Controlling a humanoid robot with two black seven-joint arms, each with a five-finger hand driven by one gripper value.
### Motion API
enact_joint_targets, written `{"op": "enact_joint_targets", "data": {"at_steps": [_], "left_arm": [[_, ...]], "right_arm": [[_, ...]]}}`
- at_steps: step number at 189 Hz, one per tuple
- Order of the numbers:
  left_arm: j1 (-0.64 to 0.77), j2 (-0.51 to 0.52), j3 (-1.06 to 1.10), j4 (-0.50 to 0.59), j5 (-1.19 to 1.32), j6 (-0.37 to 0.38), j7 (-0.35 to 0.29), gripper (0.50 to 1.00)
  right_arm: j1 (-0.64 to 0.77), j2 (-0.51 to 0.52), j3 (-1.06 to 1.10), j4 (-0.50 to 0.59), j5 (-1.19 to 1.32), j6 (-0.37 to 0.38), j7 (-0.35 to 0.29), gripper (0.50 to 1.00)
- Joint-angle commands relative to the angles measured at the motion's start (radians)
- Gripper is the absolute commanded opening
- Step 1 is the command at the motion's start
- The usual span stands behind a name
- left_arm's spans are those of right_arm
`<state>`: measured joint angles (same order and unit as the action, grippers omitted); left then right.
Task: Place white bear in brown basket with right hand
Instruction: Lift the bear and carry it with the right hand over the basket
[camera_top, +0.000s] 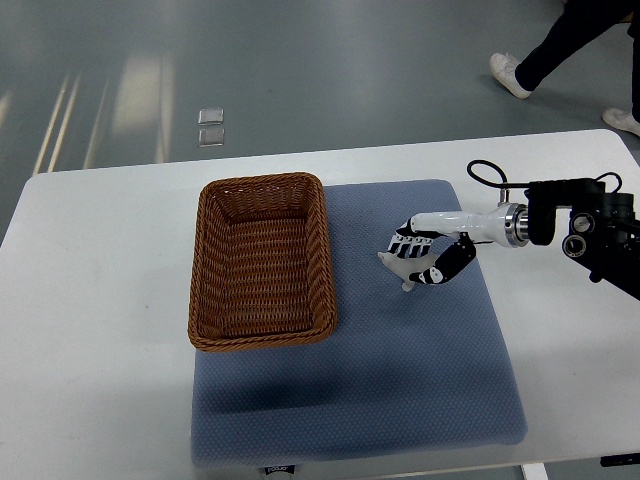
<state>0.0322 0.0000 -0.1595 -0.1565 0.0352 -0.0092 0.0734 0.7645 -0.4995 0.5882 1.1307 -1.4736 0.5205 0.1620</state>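
You look down on a white table (90, 300) that stands on a grey floor (330, 70). On the floor behind the table there are two small clear squares (210, 127), one just behind the other. At the top right corner you see a person's legs (560, 40) in dark trousers and white shoes.

On the table lies one blue-grey mat (400, 380). One brown basket (262, 342) stands on the left part of this mat, and its left side reaches over the mat's edge onto the table. You can see the woven bottom of the basket, and nothing lies in it.

Your right hand (428, 258) comes in from the right edge, with the dark arm and a black cable loop (485, 172) behind the wrist. The hand is over the middle of the mat, to the right of the basket and apart from it. Its fingers (405, 238) are curled around a small white object, the bear (396, 266). Much of the bear shows at the left and lower side of the hand; the rest is covered by the fingers and thumb. So the hand is closed in a grasp on the bear. You cannot tell if the bear touches the mat or is lifted.

Only one robot hand is visible.
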Motion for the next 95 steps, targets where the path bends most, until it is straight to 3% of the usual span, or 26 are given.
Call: {"op": "enact_joint_targets", "data": {"at_steps": [1, 52, 95], "left_arm": [[0.000, 0.000, 0.000, 0.000, 0.000, 0.000, 0.000, 1.000], [0.000, 0.000, 0.000, 0.000, 0.000, 0.000, 0.000, 1.000], [0.000, 0.000, 0.000, 0.000, 0.000, 0.000, 0.000, 1.000]], "right_arm": [[0.025, 0.004, -0.002, 0.000, 0.003, 0.006, 0.016, 0.500], [0.162, 0.026, -0.011, -0.006, 0.009, 0.073, 0.013, 0.500], [0.329, 0.196, -0.108, -0.120, 0.039, 0.090, 0.013, 0.500]]}}
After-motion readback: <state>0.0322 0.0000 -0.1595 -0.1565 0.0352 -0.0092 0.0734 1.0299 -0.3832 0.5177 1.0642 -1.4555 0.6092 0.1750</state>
